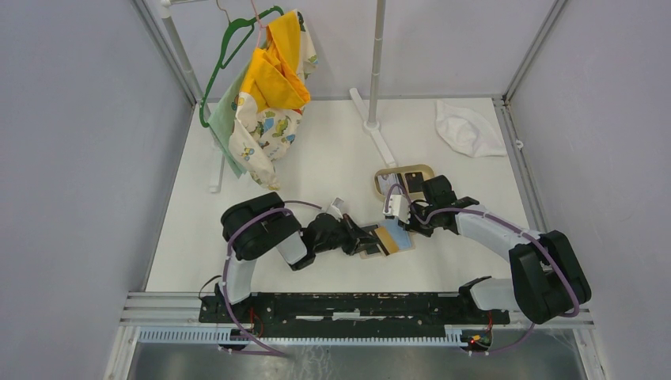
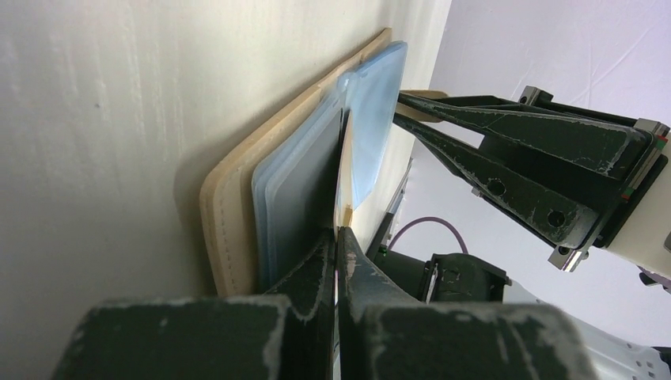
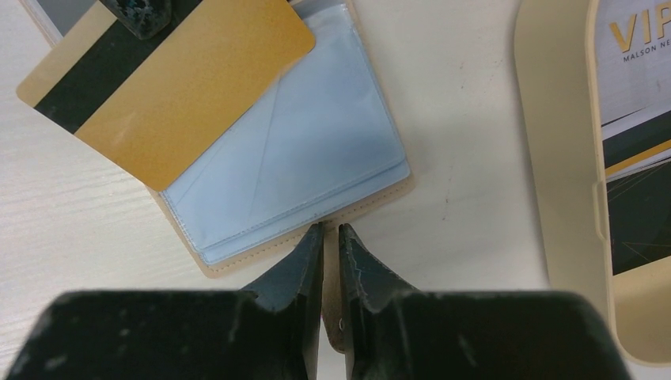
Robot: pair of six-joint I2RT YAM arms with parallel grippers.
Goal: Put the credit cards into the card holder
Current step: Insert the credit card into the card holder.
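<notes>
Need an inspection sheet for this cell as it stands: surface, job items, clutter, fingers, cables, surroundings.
Surface: white table, a few small marks, no spill seen.
Job's things: card holder lies open, blue sleeves up. A gold card sits slanted across it; cannot tell if it is in a pocket. More cards lie in the tan tray.
Clutter: white cloth at the far right; hanging clothes at the far left.
Grippers: left gripper fingers shut on the gold card; right gripper fingers pinch the strap tab at the card holder's right edge.
Cables: purple cables looped along both arms.
Surroundings: pale walls, metal posts.
</notes>
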